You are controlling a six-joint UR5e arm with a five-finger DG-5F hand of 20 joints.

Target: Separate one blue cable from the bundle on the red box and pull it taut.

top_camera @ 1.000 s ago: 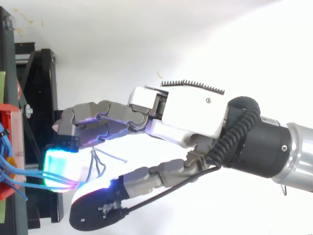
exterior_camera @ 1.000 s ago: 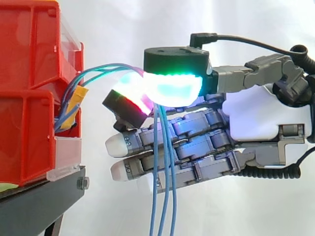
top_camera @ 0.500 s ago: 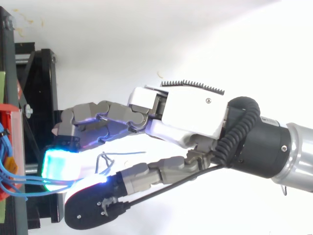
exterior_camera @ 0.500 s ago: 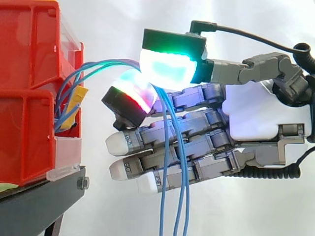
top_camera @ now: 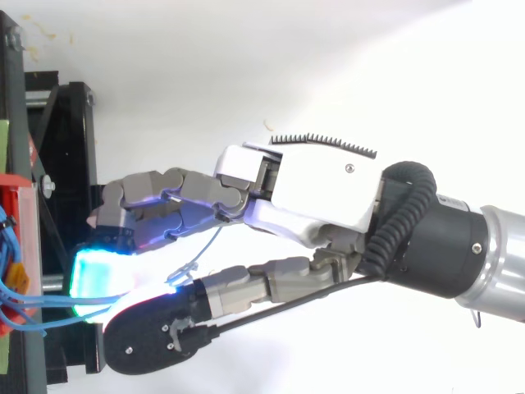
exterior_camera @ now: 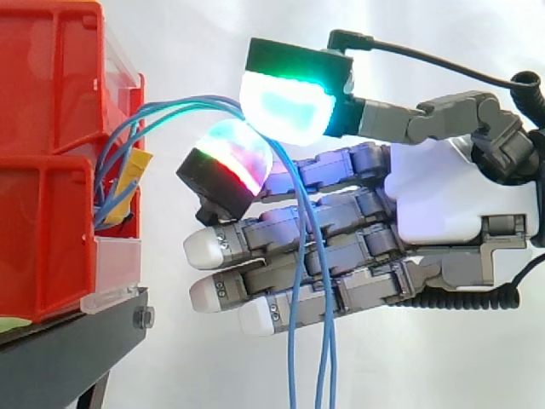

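Observation:
A bundle of thin blue cables [exterior_camera: 174,105] comes out of the red bins [exterior_camera: 51,213] at the left and arcs up and to the right. It runs between the hand's cyan-green thumb pad [exterior_camera: 285,106] and a red-green fingertip [exterior_camera: 232,158], then hangs down in front of the other fingers. The hand [exterior_camera: 443,204] reaches in from the right, its thumb and that fingertip pinching the cables while the other fingers stay nearly straight. In the top view the cables [top_camera: 41,300] stretch from the red box [top_camera: 12,190] to the glowing pad, and the hand [top_camera: 320,193] lies level.
A yellow tag [exterior_camera: 136,166] hangs on the bundle close to the bin. The bins rest on a black stand [exterior_camera: 77,341] with a clear plastic strip [exterior_camera: 115,264] at the lower bin's front. A white curtain is behind.
The thumb has lifted. The hanging cable strands have slid right along the fingers, and the arc from the bin has risen a little.

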